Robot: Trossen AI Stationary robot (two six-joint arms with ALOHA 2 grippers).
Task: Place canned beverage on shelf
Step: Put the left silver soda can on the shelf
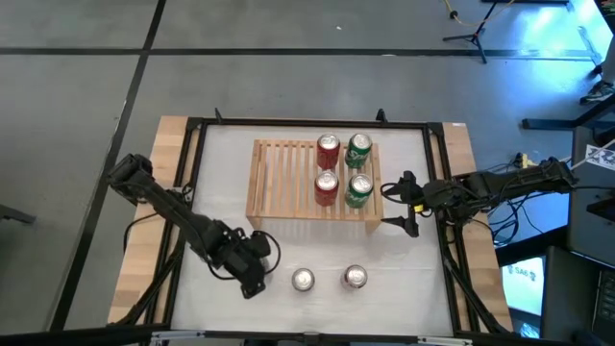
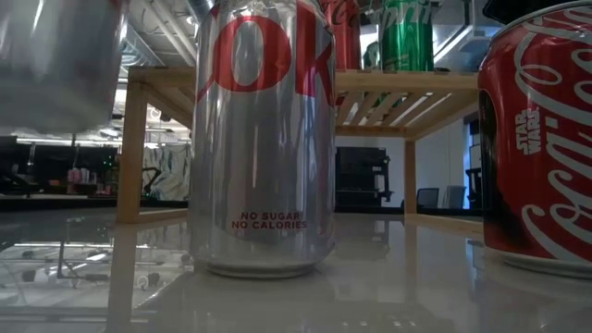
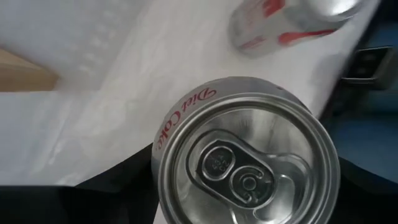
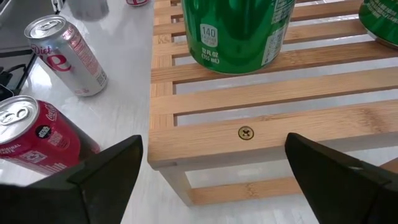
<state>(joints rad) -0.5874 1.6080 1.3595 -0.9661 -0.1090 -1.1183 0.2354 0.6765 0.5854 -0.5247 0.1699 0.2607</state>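
Four cans already stand on the shelf [image 1: 288, 181]: two red cans [image 1: 328, 151] and two green cans [image 1: 358, 150], grouped in a square at the right end of the rack, just right of the high view's centre. The shelf's left half is bare slats.

Three cans remain on the counter [image 1: 413, 269], two of them in the lower middle of the high view, in front of the shelf. The silver can [image 1: 303, 280] is a Diet Coke by its label; the red-sided can [image 1: 355, 277] stands just to its right, the two near but apart.

The left gripper [image 1: 258, 261] sits immediately left of the silver can, lower centre-left of the high view. Its wrist view looks straight down on the top of another Diet Coke, with dark fingers [image 3: 112, 186] flanking it at the frame's bottom. The fingers are clamped on the can, holding it above the counter.

The right gripper [image 1: 402, 204] waits at the shelf's right end, centre-right of the high view, fingers spread wide and empty, with the shelf edge between them in its wrist view.

Judgement: the task is about half complete. Outstanding: set the held Diet Coke on a free slat position, then repeat for the three cans on the counter.
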